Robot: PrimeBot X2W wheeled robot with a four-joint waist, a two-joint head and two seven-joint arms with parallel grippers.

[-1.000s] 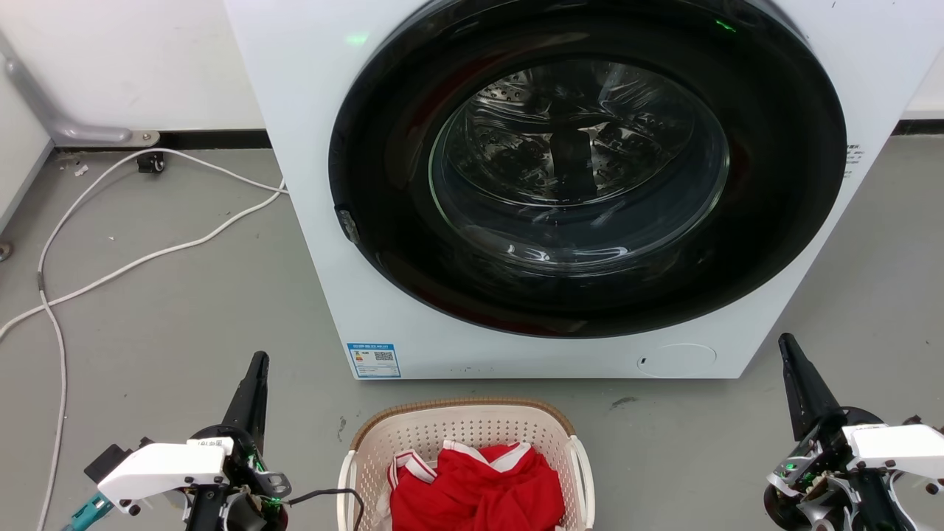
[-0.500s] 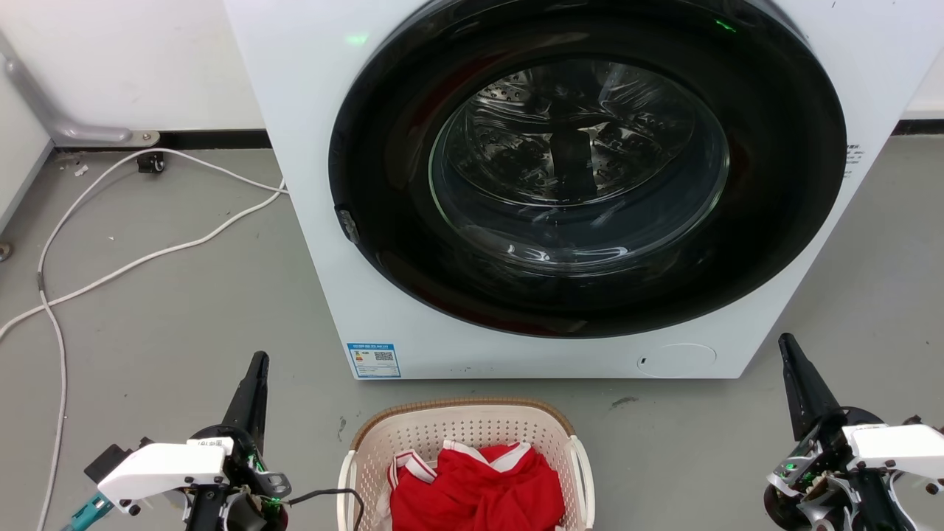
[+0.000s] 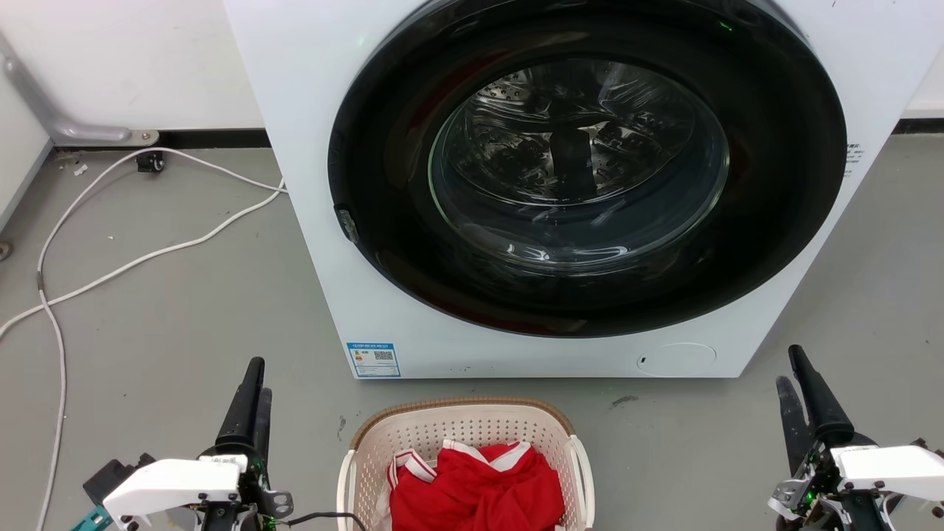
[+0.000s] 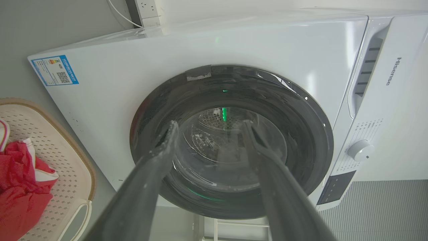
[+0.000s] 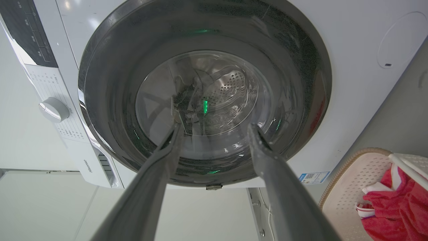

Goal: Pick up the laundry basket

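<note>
Grey floor [image 3: 162, 324] with a white front-load washing machine [image 3: 310, 110] at back, door closed. Laundry basket [image 3: 457, 424] sits on the floor just in front of the machine, between the arms, red garment [image 3: 479, 487] with white trim inside. Left gripper [image 4: 207, 125] near the basket's left, right gripper [image 5: 215, 127] well to its right; both spread, empty, clear of the basket. White cable [image 3: 147, 258] on floor, left.
</note>
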